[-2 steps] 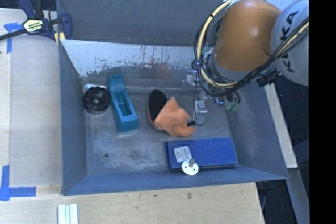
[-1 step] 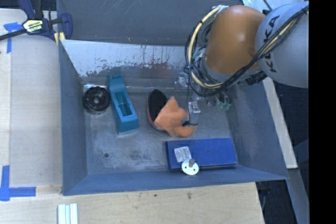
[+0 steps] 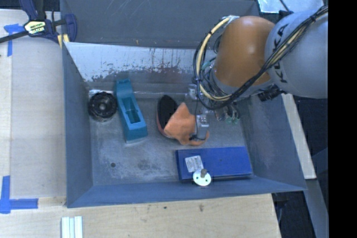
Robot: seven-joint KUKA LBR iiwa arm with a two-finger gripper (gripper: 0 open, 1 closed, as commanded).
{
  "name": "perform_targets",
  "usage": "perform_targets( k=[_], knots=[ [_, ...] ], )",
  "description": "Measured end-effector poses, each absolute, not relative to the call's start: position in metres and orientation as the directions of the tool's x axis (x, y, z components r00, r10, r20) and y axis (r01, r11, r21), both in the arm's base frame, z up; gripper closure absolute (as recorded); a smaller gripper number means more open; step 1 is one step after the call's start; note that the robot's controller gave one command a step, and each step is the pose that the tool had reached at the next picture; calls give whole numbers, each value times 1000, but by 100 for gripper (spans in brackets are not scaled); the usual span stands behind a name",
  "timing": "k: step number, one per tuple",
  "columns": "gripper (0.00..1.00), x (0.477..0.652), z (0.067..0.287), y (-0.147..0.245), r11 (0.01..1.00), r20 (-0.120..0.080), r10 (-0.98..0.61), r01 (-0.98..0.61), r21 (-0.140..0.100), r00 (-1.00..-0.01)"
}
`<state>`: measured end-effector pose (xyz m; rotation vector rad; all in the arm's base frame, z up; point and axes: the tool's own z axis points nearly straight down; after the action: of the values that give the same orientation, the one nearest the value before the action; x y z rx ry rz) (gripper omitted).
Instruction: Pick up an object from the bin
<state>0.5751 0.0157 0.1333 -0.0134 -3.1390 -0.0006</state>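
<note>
My gripper (image 3: 201,130) reaches down into the right half of the bin, under the arm's orange cover. Its tip is at the right edge of an orange, soft-looking thing (image 3: 179,121) that has a black oval part (image 3: 165,110) at its far left. The gripper touches or nearly touches the orange thing's lower right corner. Just in front of it a flat blue box (image 3: 223,161) with a white label lies along the bin's near wall. A small white disc (image 3: 201,178) rests at the box's near edge.
A blue tape dispenser (image 3: 130,111) lies left of the middle, pointing front to back. A black round roll (image 3: 102,105) sits beside it near the left wall. Bare floor lies at the front left. The arm and its cables hang over the back right.
</note>
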Motion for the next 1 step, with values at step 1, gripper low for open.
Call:
perform_targets(
  k=[1],
  knots=[
    [100,600,77,12,1000,-3,2,2,0,-1000]
  ],
)
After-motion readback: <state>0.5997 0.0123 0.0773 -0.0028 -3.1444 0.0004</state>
